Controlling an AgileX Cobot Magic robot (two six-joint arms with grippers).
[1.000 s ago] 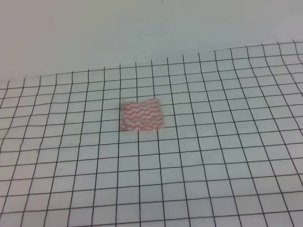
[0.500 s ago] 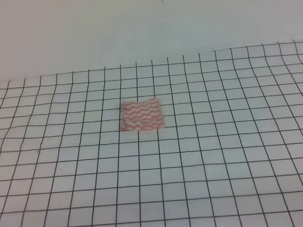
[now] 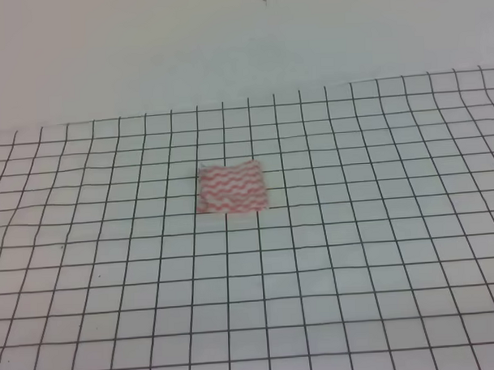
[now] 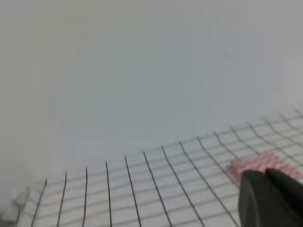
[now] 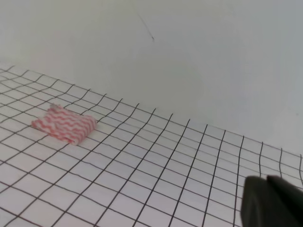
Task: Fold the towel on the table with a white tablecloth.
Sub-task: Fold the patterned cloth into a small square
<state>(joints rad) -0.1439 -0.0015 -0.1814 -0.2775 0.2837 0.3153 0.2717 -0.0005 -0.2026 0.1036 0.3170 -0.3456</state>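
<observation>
One towel (image 3: 231, 187), pink-red wavy stripes on white, lies folded into a small flat rectangle near the middle of the white tablecloth (image 3: 331, 279) that covers the table, with a plain pale wall (image 3: 226, 39) behind. Nothing touches or blocks it. A dark part of the left gripper (image 4: 272, 198) and of the right gripper (image 5: 272, 201) shows in each wrist view, well apart from the towel; whether either is spread or pressed together cannot be told.

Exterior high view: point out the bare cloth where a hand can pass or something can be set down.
Only the towel lies on the white tablecloth, mid-table. Bare grid lies on all sides: the wide near strip below it, both flanks left and right, and a narrower band behind it up to the wall. Nowhere is crowded.
</observation>
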